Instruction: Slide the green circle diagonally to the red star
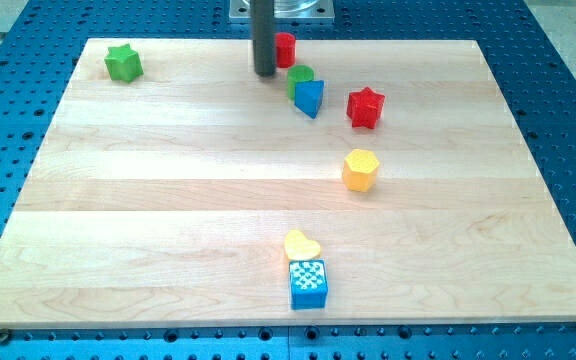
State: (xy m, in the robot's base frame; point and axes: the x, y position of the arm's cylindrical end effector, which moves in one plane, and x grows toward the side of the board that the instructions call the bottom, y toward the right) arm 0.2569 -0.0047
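Observation:
The green circle point(300, 75) sits near the view's top centre, touching the blue block point(310, 97) just below it. The red star point(365, 107) lies to the right of and slightly below them, a short gap away. My tip point(265, 72) is at the end of the dark rod, just left of the green circle, about a block's width apart from it. A red block point(285, 48) stands right behind the rod, at its right side.
A green star point(123, 63) lies at the top left corner of the wooden board point(168, 200). A yellow hexagon point(361, 169) is below the red star. A yellow heart point(301, 245) touches a blue cube point(308, 284) near the bottom edge.

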